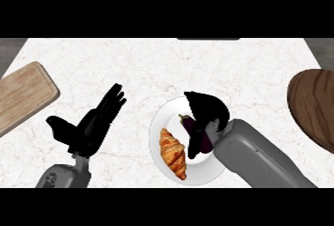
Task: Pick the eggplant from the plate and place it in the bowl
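Observation:
A dark purple eggplant (190, 126) lies on the white plate (171, 110) at the centre, beside a golden croissant (173, 152). My right hand (210, 110) hangs over the plate's right half with its fingers bent down over the eggplant, hiding most of it. I cannot see whether the fingers close round it. The brown wooden bowl (314, 108) sits at the right edge, partly cut off. My left hand (94, 121) rests open at the lower left, fingers straight and pointing up and to the right.
A wooden cutting board (23, 95) lies at the left edge. The marble counter (163, 66) stretches away behind the plate.

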You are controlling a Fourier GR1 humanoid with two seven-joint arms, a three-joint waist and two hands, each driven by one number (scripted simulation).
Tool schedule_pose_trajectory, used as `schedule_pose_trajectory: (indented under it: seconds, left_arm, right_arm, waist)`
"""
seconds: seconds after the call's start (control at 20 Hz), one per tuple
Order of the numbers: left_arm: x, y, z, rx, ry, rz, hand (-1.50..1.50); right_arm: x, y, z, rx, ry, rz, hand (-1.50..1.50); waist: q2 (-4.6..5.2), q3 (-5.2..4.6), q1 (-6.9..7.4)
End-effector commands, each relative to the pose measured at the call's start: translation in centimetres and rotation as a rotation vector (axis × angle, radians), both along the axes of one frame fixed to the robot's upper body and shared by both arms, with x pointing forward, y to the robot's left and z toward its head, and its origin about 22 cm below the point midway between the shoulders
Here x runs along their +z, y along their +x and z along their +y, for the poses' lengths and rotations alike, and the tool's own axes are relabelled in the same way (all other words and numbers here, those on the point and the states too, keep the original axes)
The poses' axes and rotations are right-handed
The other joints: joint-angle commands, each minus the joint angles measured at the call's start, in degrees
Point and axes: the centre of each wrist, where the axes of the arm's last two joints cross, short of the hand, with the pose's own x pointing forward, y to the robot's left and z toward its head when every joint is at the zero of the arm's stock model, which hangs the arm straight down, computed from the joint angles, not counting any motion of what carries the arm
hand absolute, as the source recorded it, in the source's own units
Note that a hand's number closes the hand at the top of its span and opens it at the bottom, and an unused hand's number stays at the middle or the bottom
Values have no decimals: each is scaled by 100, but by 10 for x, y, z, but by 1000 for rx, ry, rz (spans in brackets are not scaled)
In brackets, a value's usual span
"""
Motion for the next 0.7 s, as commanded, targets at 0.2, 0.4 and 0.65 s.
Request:
schedule_pose_trajectory:
  seconds: [0.2, 0.4, 0.65]
  left_arm:
    - [-9, -1, -9, 0, -9, -3, 0]
    - [-7, -8, -9, 14, 8, 3, 0]
    - [-3, 18, 12, 12, -14, 0, 0]
  right_arm:
    - [-8, 4, 0, -28, -119, 78, -150]
    - [-19, -19, 7, -4, -159, 74, -150]
    - [-44, -19, 13, -23, -157, 64, -150]
  waist:
    - [-2, 3, -25]
    - [-20, 3, -60]
    - [3, 2, -61]
